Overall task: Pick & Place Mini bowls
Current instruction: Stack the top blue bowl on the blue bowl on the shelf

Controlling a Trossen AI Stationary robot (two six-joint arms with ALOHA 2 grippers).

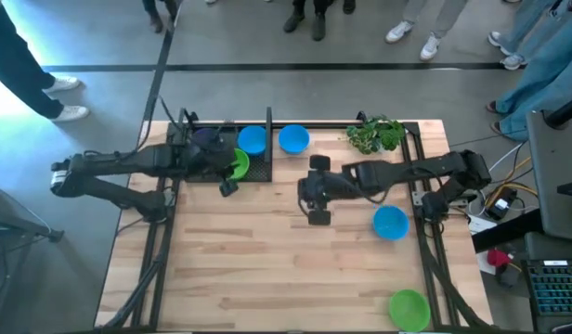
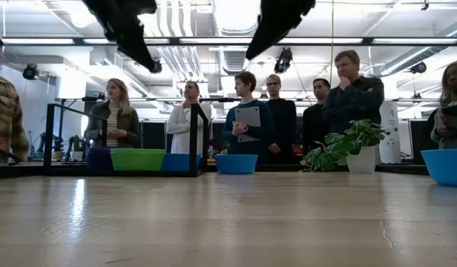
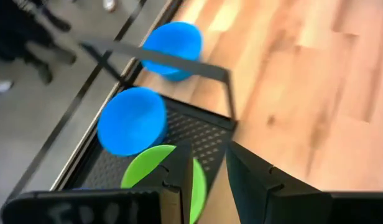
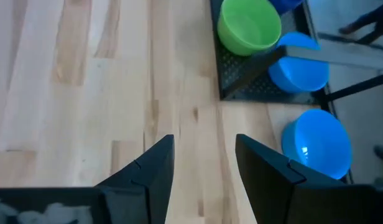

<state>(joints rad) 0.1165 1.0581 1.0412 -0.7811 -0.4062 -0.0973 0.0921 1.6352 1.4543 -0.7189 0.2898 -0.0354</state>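
Table (image 1: 267, 269): left gripper (image 1: 228, 186) by rack (image 1: 258, 173); right gripper (image 1: 318, 215) open mid-table.

Bright blue mini bowls (image 1: 390, 224), lime green mini bowls (image 1: 409, 307), black perforated tray (image 3: 198, 134), pale striped wooden table (image 1: 267, 269), leafy green plant (image 1: 377, 134)

1. Left gripper (image 3: 209, 171) fingers are parted, hanging over the green bowl (image 3: 155, 175).
2. Green bowl sits on the black perforated tray (image 3: 198, 134), beside a blue bowl (image 3: 132, 120).
3. Another blue bowl (image 3: 173, 46) sits past the tray's rail, on the wooden table (image 3: 316, 93).
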